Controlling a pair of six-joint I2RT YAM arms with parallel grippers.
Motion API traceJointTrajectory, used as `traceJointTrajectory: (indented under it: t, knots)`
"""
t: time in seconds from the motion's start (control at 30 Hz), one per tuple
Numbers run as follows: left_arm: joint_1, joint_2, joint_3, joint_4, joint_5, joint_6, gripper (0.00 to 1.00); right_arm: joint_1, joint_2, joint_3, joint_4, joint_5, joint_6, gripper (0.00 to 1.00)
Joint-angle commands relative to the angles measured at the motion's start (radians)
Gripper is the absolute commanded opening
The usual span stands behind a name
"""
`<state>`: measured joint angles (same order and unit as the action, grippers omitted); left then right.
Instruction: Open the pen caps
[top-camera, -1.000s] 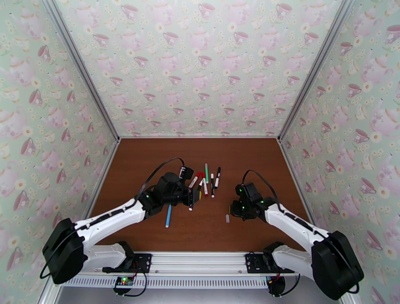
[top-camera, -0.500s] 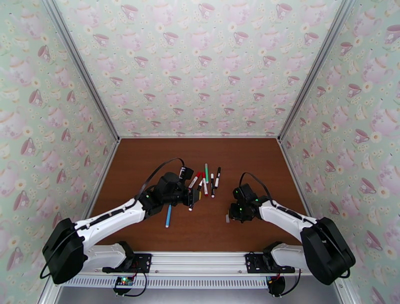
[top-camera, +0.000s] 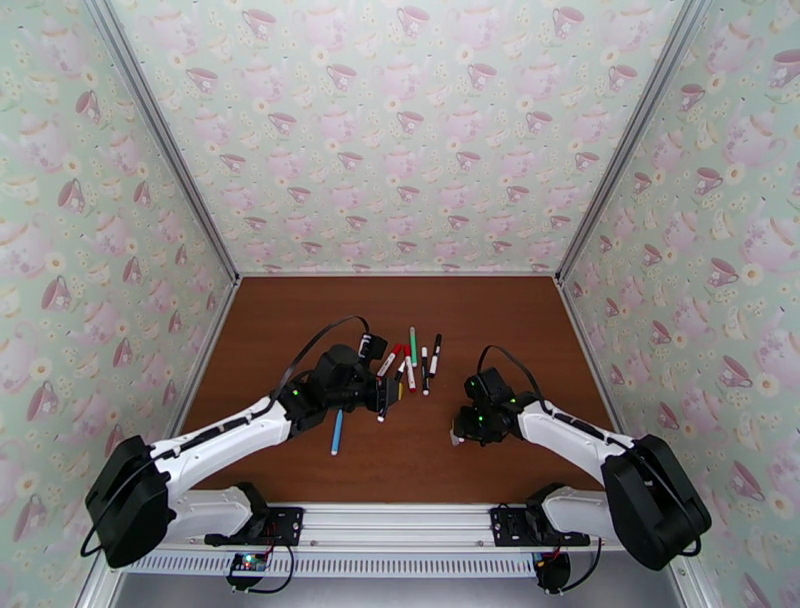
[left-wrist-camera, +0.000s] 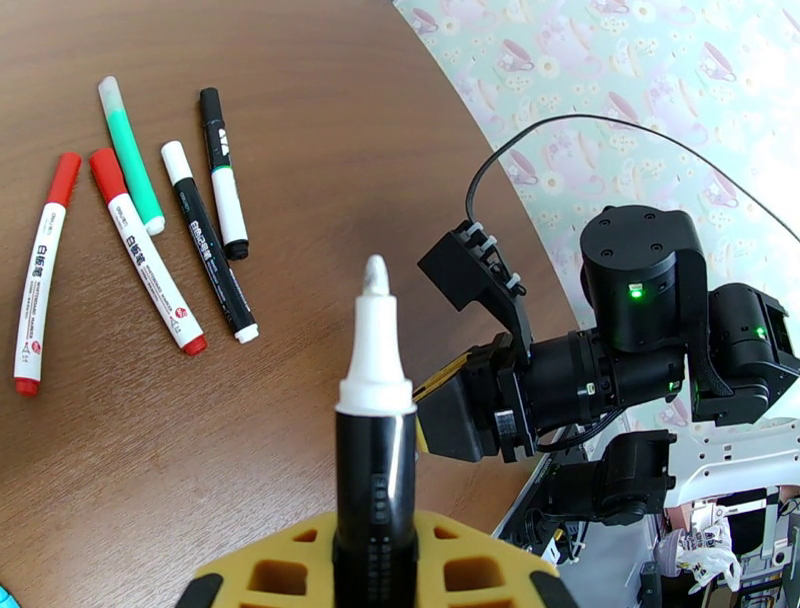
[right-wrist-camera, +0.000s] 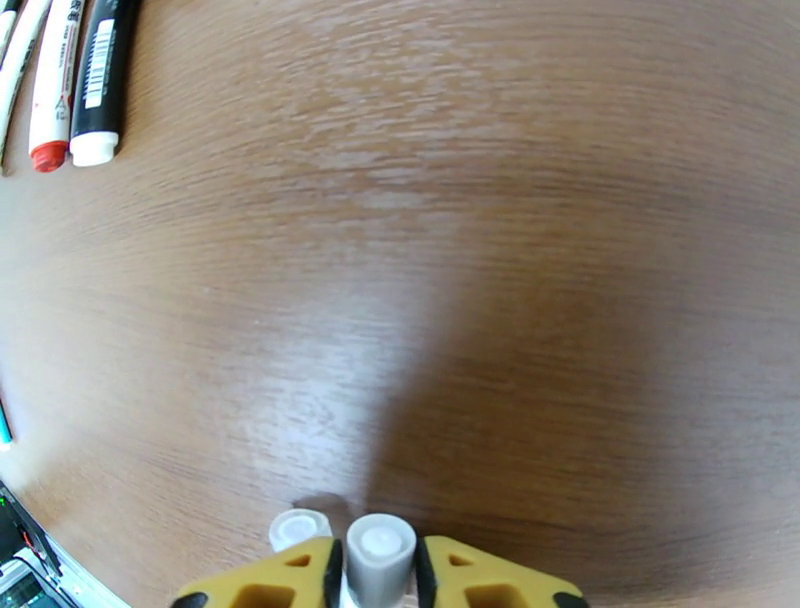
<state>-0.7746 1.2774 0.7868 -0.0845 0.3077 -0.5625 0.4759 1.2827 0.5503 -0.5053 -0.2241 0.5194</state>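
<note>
We've got the right gripper (right-wrist-camera: 377, 572) pinching a grey cap (right-wrist-camera: 380, 548) upright, table (right-wrist-camera: 450, 250) straight below, spare cap (right-wrist-camera: 298, 526) just beside it

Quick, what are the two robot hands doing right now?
Left gripper: closed, holding an uncapped pen.
Right gripper: a grey cap stands between its jaws; whether it is gripped or loose cannot be told.

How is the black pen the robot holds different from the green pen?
The black pen stands up in the left gripper; the green pen lies flat on the table. The black pen's cap is off, tip bare; the green pen shows no bare tip. One barrel is black, the other green. Both are thin markers.
</note>
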Motion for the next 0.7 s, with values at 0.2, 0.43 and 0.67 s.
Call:
traceJointTrajectory:
  t: [0.2,0.43,0.67]
  knots:
    - [0.001,0.001,-0.013,0.009,0.025,-0.005,0.00,0.035,-0.030,-0.001,-0.040,-0.009,0.019,0.28]
    - [0.002,-0.003,-0.017,0.012,0.026,-0.006,0.00,0.050,-0.083,-0.004,-0.043,-0.010,0.054,0.37]
    - [0.001,-0.002,-0.019,0.017,0.030,-0.005,0.00,0.098,-0.074,0.006,-0.038,0.031,0.106,0.44]
